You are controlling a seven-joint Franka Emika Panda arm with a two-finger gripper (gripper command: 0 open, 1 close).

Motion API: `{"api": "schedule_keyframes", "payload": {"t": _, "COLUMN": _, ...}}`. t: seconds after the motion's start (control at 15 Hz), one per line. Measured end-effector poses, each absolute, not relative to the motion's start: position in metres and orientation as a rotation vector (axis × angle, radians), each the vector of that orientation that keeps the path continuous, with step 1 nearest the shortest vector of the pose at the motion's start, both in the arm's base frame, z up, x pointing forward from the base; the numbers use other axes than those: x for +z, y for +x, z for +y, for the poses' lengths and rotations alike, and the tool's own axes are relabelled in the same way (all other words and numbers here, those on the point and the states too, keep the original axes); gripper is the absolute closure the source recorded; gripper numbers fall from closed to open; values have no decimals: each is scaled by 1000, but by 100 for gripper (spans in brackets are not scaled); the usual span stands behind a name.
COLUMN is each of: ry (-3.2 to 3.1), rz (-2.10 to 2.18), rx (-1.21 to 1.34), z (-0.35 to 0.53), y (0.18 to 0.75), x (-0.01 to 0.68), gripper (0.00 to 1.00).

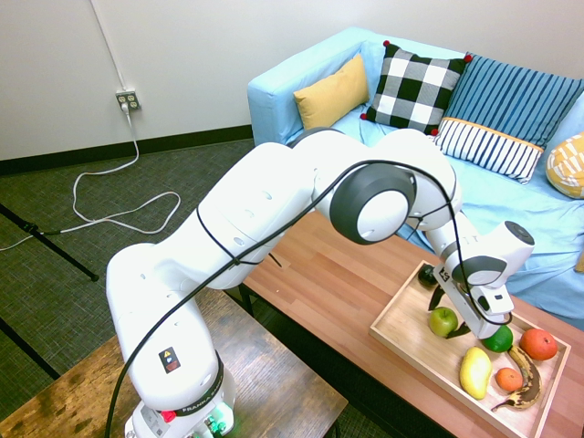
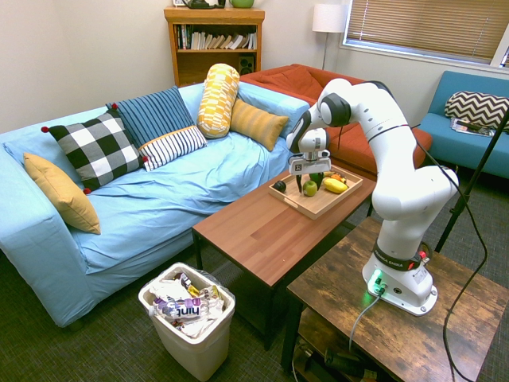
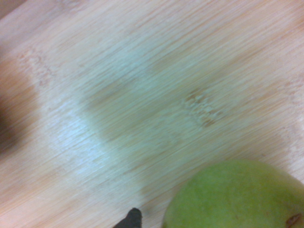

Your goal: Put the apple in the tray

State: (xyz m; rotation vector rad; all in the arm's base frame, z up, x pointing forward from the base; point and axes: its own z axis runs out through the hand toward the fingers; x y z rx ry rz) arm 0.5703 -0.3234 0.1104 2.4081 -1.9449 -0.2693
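- Gripper (image 1: 445,320) is low over the tray (image 1: 403,352), with its two fingers spread apart and the apple (image 1: 443,321) between them; it does not look clamped on it.
- Green and round, the apple sits inside the tray, down on its wood floor, so the job looks done.
- It should feel hard, and not very heavy for its size.
- Its skin looks smooth, so it may slip or roll on the tray if it gets a bump.
- A big squeeze or a drop into the tray could bruise it.
- If it must be picked up again, the best hold is on its two fat sides, at the widest part, with the fingers close to the tray floor.
- Pinching near the top would be a poor hold, as the round skin could slide out.
- To leave it in the tray, the gripper should go straight up, wide open, so no finger drags it.
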Motion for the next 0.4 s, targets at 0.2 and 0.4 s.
{"api": "schedule_keyframes", "payload": {"t": 0.2, "ry": 2408, "rz": -1967, "rx": -203, "z": -334, "y": 572, "x": 144, "gripper": 0}}
{"api": "schedule_keyframes", "payload": {"t": 0.4, "ry": 2412, "rz": -2000, "rx": -137, "z": -341, "y": 565, "x": 189, "gripper": 0}}
